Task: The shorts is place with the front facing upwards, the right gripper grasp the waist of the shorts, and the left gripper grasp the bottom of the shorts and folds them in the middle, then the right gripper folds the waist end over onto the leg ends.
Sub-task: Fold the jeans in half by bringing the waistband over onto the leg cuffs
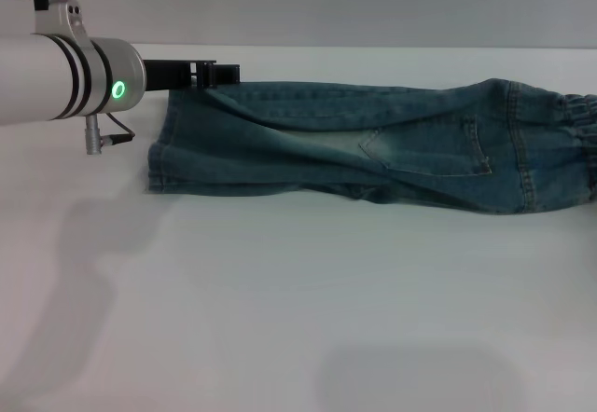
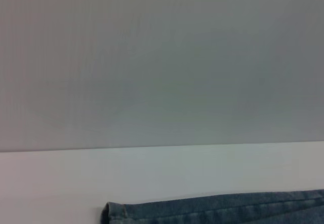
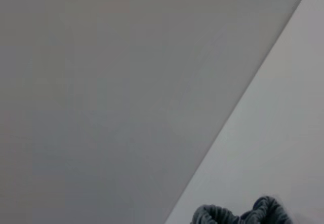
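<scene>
White matte table point(image 1: 298, 319) carries folded denim shorts point(image 1: 373, 146). Left gripper point(image 1: 219, 74) touches the straight hem's far corner; finger state cannot be determined. Ruffled waist point(image 1: 578, 142) lies opposite.

One pair of shorts point(image 1: 373, 146) lies across the upper half of the head view, folded lengthwise on one white worktop point(image 1: 298, 300). One gathered waist point(image 1: 578, 137) shows at the right edge, and one stack of leg ends point(image 1: 160, 160) at the left. One back pocket point(image 1: 429, 146) is visible near the middle. One arm enters at upper left, carrying one end effector, the left gripper point(image 1: 219, 74), and one green light point(image 1: 118, 89).
</scene>
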